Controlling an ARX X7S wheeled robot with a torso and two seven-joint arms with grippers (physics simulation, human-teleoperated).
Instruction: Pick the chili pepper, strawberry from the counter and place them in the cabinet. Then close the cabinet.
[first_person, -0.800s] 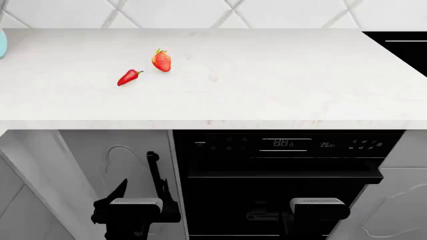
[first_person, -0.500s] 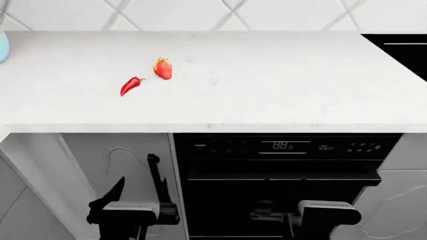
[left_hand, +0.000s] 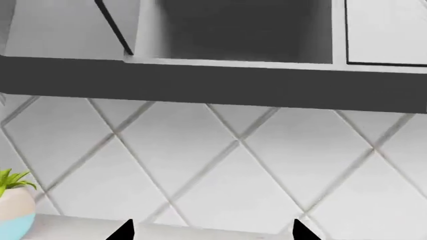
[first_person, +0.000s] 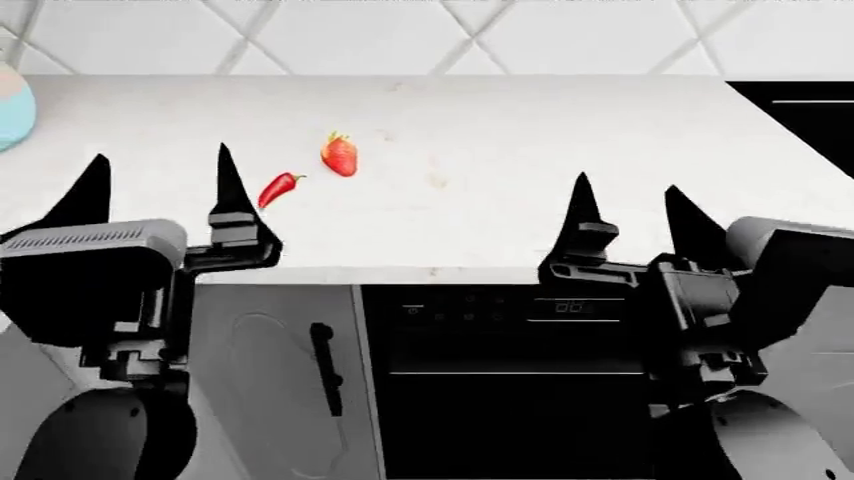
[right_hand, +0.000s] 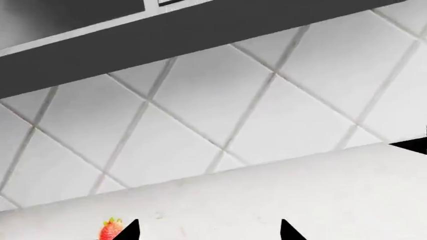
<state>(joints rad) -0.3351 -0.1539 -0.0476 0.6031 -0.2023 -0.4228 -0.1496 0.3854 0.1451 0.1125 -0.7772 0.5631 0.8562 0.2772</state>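
The slim red chili pepper (first_person: 278, 188) lies on the white counter (first_person: 507, 150), with the plump strawberry (first_person: 339, 155) just beyond it to the right. My left gripper (first_person: 160, 160) is open at the counter's front edge, its right fingertip close to the left of the pepper. My right gripper (first_person: 627, 185) is also open, well to the right of both fruits. The right wrist view shows the strawberry (right_hand: 110, 230) beside one fingertip of that gripper (right_hand: 208, 231). In the left wrist view the open gripper (left_hand: 212, 231) faces the tiled wall, and a wall cabinet (left_hand: 233, 30) above stands open, its door (left_hand: 117, 25) swung out.
A pale blue and white plant pot (first_person: 11, 110) stands at the counter's far left; its leaves show on the pot (left_hand: 13, 212) in the left wrist view. A black cooktop (first_person: 801, 105) borders the counter on the right. Below are a black oven (first_person: 534, 340) and a grey door with a handle (first_person: 324, 365).
Both arms have come up from below the counter to its front edge, fingers pointing up. The head view has shifted, so the counter and fruits sit lower in the picture.
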